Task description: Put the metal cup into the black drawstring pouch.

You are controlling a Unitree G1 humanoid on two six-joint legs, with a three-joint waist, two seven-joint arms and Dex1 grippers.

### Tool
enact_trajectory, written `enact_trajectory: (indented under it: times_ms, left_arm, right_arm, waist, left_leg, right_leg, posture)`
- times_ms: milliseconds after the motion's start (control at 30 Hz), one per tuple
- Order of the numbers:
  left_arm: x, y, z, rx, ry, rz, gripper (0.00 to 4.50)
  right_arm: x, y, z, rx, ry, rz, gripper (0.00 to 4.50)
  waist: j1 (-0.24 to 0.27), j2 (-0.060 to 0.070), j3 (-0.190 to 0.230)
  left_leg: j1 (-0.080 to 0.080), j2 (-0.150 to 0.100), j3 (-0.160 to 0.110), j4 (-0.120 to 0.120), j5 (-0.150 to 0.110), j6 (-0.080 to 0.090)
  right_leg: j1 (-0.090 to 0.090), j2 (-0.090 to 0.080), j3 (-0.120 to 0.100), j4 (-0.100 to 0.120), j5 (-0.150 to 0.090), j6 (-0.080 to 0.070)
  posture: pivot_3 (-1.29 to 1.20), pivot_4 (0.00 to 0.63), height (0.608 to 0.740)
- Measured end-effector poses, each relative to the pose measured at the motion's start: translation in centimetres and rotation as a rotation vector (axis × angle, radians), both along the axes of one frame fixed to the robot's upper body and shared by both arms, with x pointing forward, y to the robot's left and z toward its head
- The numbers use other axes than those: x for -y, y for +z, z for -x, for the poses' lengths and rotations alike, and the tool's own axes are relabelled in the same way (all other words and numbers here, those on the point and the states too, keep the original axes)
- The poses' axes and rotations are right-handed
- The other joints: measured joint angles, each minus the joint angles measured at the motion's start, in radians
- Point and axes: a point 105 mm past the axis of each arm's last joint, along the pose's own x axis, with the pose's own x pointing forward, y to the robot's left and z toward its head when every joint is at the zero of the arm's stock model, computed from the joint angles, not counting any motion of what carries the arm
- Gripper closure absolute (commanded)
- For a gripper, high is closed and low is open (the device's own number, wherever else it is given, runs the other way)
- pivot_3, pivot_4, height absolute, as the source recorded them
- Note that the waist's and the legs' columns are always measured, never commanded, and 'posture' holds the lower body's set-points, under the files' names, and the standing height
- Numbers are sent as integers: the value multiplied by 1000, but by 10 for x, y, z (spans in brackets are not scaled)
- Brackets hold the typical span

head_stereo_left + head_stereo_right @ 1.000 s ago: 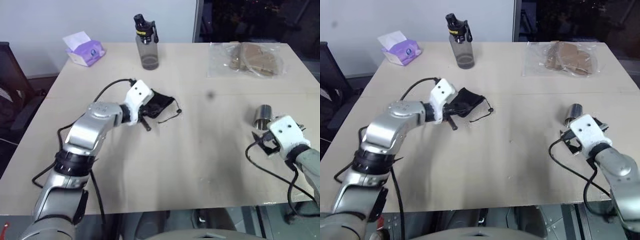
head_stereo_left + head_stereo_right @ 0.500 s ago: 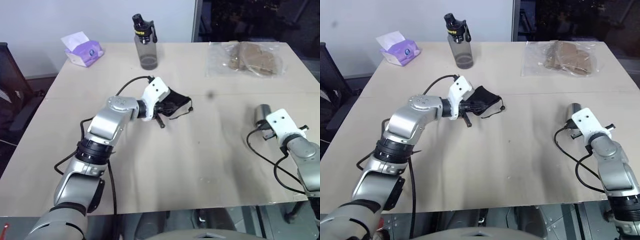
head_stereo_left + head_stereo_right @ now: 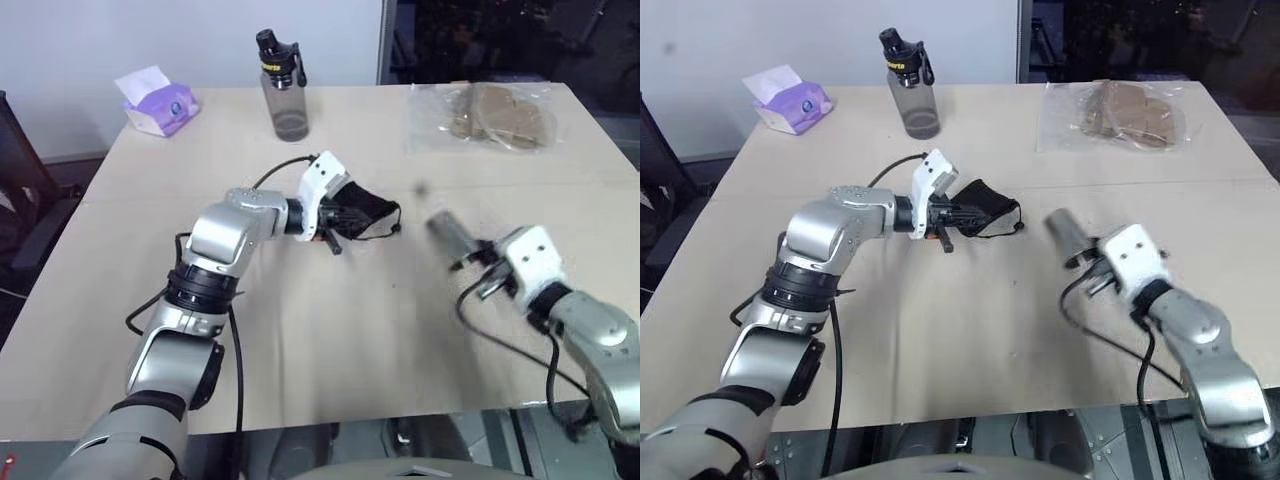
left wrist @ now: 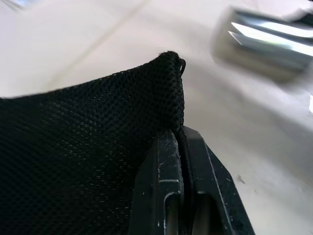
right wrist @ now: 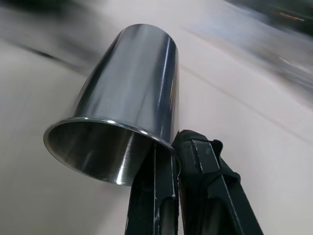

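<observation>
Holding pouch and cup above the bench (image 3: 300,330).
Left gripper (image 3: 345,213) pinches the black drawstring pouch (image 3: 368,209) by its edge; right gripper (image 3: 478,262) is clamped on the metal cup (image 3: 447,235) rim, cup tilted toward the pouch, apart.

Silver metal left arm (image 3: 225,235) with black joint rings, white wrist block (image 3: 325,180), thin black cable looped along it, right arm (image 3: 1185,325) silver-grey with white block (image 3: 1130,255), black flat gripper fingers (image 5: 195,191).
</observation>
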Motion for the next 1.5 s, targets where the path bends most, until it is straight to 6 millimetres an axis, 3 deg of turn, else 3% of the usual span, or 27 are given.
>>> enact_trajectory:
  times_ms: [100,167,333,500,1133,1233,1333,1500]
  left_arm:
    - [-8,-16,2,34,-24,-87,2987]
    - [-10,-21,2,65,-31,-119,2121]
    - [-11,-30,1,145,-57,-189,2121]
    - [-8,-24,-3,277,-86,-236,2121]
    - [5,-36,-5,413,-116,-326,2121]
    - [4,-41,-8,411,-109,-336,2894]
    - [4,-45,-9,408,-107,-346,4219]
    - [9,-51,-12,365,-100,-328,4372]
  right_arm:
    - [0,-8,6,-45,-4,-3,4500]
    - [-2,-8,10,-54,7,-10,4500]
    - [-6,-10,20,-69,34,-20,4500]
    - [-5,-12,22,-78,26,-20,4500]
    - [-6,-10,25,-66,17,-17,4500]
    - [-6,-10,25,-64,18,-15,4500]
    - [-8,-8,23,-52,28,-3,4500]
    - [-19,-10,13,-41,69,5,4500]
  waist:
    - [1,0,0]
    - [3,0,0]
    - [4,0,0]
    - [4,0,0]
    - [4,0,0]
    - [3,0,0]
    - [3,0,0]
    - [3,0,0]
  left_leg:
    - [0,0,1,0,0,0]
    - [0,0,1,0,0,0]
    - [0,0,1,0,0,0]
    - [0,0,1,0,0,0]
    - [0,0,1,0,0,0]
    - [0,0,2,0,0,0]
    - [0,0,2,0,0,0]
    - [0,0,2,1,0,0]
  right_leg:
    - [0,0,1,0,0,0]
    - [0,0,1,0,0,0]
    - [0,0,1,-1,0,0]
    - [0,0,1,-1,0,0]
    - [0,0,1,0,0,0]
    - [0,0,1,0,0,0]
    - [0,0,1,0,0,0]
    - [0,0,0,0,0,0]
  posture:
    - [0,150,740]
    - [0,150,740]
    - [0,150,740]
    - [0,150,740]
    - [0,150,740]
    - [0,150,740]
    - [0,150,740]
    - [0,150,740]
